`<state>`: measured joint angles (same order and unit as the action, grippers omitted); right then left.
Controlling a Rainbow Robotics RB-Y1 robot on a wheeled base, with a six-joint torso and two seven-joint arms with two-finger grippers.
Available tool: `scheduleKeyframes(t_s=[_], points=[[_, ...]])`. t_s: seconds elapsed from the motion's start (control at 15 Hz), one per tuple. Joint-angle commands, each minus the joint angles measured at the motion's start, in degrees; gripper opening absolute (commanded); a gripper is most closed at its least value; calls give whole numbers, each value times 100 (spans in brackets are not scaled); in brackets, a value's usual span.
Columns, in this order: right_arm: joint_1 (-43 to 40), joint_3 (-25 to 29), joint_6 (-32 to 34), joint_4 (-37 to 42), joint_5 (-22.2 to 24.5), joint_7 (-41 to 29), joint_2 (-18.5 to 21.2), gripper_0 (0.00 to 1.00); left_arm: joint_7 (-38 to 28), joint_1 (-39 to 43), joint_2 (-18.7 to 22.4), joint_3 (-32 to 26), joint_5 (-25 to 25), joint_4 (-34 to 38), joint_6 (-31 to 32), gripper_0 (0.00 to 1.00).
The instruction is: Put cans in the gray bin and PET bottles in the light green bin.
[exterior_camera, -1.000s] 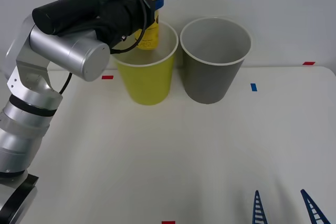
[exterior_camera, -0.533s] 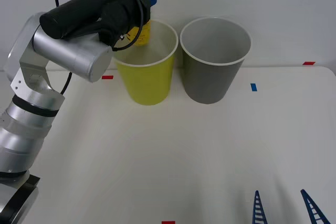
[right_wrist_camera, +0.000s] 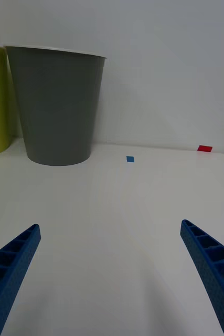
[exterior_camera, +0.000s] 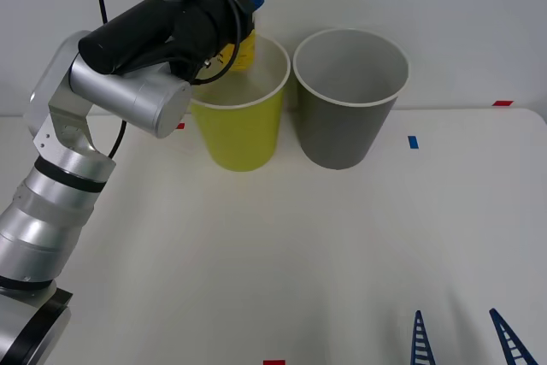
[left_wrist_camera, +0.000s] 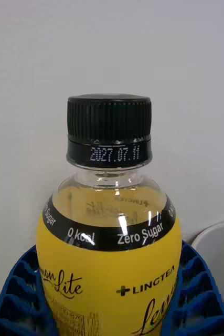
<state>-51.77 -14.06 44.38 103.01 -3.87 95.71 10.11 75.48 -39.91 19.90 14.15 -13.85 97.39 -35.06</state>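
The small clear plastic bottle of yellow liquid (exterior_camera: pixel 238 6), w/ black screw cap and yellow label, is held upright by the left gripper (exterior_camera: pixel 245 2) above the far-left rim of the yellow-green tapered round bin (exterior_camera: pixel 238 130); its long axis is vertical, cap up, base over the bin's open mouth. In the left wrist view the bottle (left_wrist_camera: pixel 109 247) is seen clamped between the blue ribbed fingers (left_wrist_camera: pixel 22 294), which are closed against both sides of its label. The dark gray tapered round bin (exterior_camera: pixel 349 100) is set just beside the lime bin on the robot's right, rims nearly touching, approx. level. The white table (exterior_camera: pixel 299 254) in front of both bins is open, marked by small red and blue tape pieces. The right gripper (right_wrist_camera: pixel 109 278) is parked low near the table's front edge, on the right, fingers spread apart, nothing between them; the gray bin (right_wrist_camera: pixel 56 105) is well ahead of it.
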Motion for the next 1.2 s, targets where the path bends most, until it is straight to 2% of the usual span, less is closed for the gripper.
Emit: scheduleKeyframes(t_s=[0.07, 0.2, 0.4, 0.53, 0.87, 1.07, 1.2], points=[[0, 0, 0, 0, 0, 0, 0, 93, -42, 1, 49, 0, -38, 35, 17, 100], [0, 0, 0, 0, 0, 0, 0, 93, -77, 1, 225, 0, -267, 351, -167, 100], [0, 0, 0, 0, 0, 0, 0, 93, -174, 10, 577, -9, -126, 1037, -783, 100], [0, 0, 0, 0, 0, 0, 0, 93, -200, 282, 788, -18, -30, 1415, -774, 100], [0, 0, 0, 0, 0, 0, 0, 93, -200, 2629, 876, -439, 120, 3454, -774, 100], [0, 0, 0, 0, 0, 0, 0, 93, -209, 3780, 1051, -483, 515, 4245, -747, 100], [0, 0, 0, 0, 0, 0, 0, 93, -183, 4475, 990, -589, 603, 4658, -668, 100]])
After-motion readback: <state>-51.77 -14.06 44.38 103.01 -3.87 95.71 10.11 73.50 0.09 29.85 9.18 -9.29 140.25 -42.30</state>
